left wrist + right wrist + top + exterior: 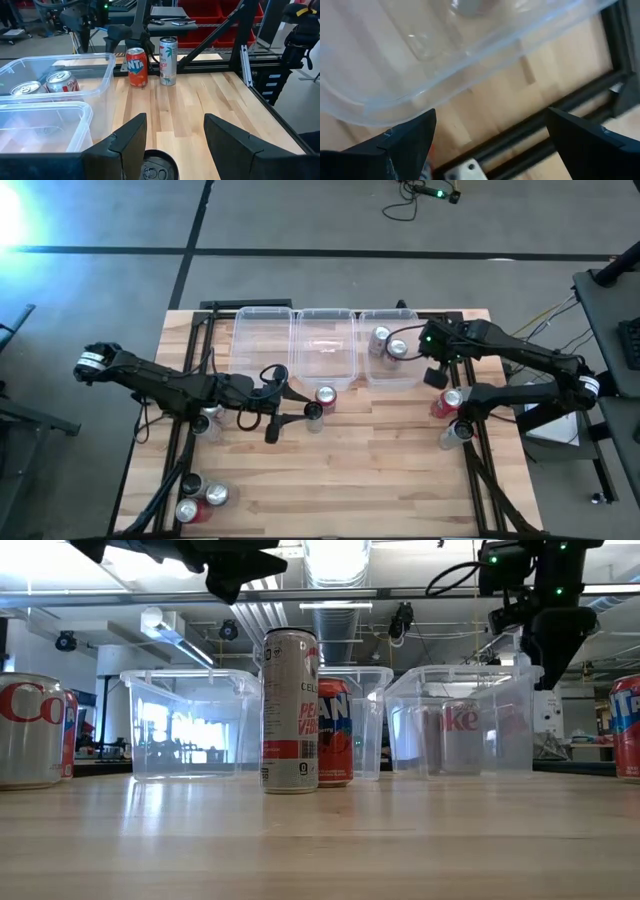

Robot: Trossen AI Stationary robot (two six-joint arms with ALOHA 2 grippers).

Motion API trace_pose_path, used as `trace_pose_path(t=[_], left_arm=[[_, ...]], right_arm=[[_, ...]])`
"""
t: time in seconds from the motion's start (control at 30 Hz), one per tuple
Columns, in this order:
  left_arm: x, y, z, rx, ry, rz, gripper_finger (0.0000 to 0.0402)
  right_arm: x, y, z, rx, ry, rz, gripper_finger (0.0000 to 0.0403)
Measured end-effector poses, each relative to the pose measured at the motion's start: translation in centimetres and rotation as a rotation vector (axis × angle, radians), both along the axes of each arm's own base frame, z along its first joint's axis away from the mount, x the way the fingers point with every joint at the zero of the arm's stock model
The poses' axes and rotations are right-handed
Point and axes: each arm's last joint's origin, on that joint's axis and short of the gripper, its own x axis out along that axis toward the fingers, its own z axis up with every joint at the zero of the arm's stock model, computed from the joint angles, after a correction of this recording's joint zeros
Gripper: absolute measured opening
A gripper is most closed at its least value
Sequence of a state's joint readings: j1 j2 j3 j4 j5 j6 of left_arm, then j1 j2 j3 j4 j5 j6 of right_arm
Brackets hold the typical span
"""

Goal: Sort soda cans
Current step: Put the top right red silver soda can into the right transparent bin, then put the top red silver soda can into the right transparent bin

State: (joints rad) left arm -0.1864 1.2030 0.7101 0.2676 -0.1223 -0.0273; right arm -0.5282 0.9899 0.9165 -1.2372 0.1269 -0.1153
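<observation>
Currently logged: left gripper hovered w/ jaws parted over a can mid-surface, nothing grasped. Right gripper hung by the right bin, jaws spread wide & empty; two soda cans sat inside it, others scattered on the surface.

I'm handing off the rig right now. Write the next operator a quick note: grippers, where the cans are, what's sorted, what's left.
Left gripper: open, empty, hovering over the table's middle next to two upright cans, one red, one tall and pale.
Right gripper: open, empty, by the right bin's outer edge.
Done: two cans lie in the right bin. The middle bin and left bin hold nothing.
Left: the two middle cans, two by the right edge, three at the near left corner, and two under the left arm.
</observation>
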Motion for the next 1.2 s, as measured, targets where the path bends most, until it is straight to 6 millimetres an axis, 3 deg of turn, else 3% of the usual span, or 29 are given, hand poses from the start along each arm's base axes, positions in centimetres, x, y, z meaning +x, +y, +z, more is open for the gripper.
trace_pose_path(t=[0.4,0.67,0.97,1.2], left_arm=[[-0.1,0.0,-0.2,-0.016,0.022,0.005,0.0183],[-1.1,0.6,0.1,-0.057,0.088,0.146,0.0183],[-3.7,3.6,5.7,-0.267,0.504,0.502,0.0183],[-7.0,4.4,8.6,-0.295,0.811,0.708,0.0194]], right_arm=[[0.0,0.1,0.2,0.03,-0.009,0.005,0.0368],[-0.8,0.6,3.4,0.036,-0.003,-0.047,0.0368],[-1.0,3.0,6.9,-0.093,-0.344,0.024,0.0368],[0.4,6.5,6.8,-0.099,-0.697,0.236,0.0368]])
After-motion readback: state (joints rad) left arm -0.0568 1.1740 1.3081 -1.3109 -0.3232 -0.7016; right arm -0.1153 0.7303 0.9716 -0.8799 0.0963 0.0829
